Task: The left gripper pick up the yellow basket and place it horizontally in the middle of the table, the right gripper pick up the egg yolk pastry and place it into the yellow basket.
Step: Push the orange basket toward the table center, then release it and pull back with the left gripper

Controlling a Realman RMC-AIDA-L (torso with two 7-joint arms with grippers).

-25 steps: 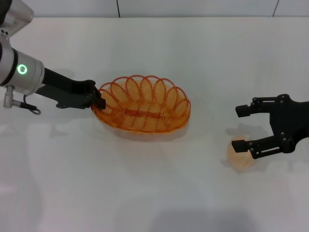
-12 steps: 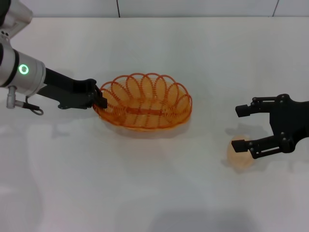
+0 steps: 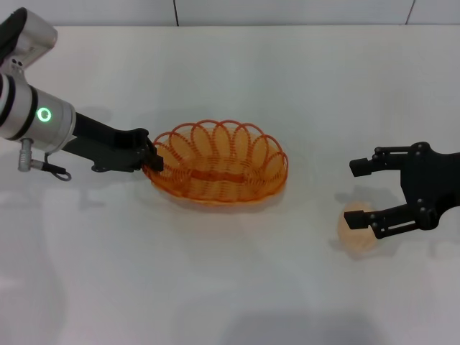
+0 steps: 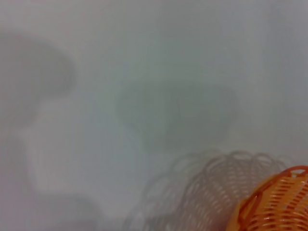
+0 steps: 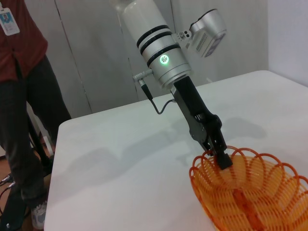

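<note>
The yellow basket (image 3: 219, 163) sits near the middle of the table (image 3: 230, 287), its long side running from nine o'clock to three o'clock in the head view. The left gripper (image 3: 149, 159) reaches in from the nine o'clock side and is clamped on the looped rim at the basket's nine o'clock end, its black fingers pinched tight on the orange loops. In the right wrist view the same left gripper (image 5: 222, 158) comes down at a slant from its silver segment with the green ring light, and its tips bite the rim of the basket (image 5: 250, 192) from above. Whether the basket's base rests flat on the table or is held just off it cannot be told; the left wrist view shows only an edge of the basket (image 4: 276, 204) with its shadow on the white surface beside it. The egg yolk pastry (image 3: 357, 224) lies on the table well apart from the basket, toward four o'clock from it. The right gripper (image 3: 361, 192) hangs by the pastry with its jaws spread wide: one finger crosses just over the pastry's top, the other stands apart toward twelve o'clock. A person in a dark red shirt (image 5: 19, 33) stands beyond the table's far corner in the right wrist view.
</note>
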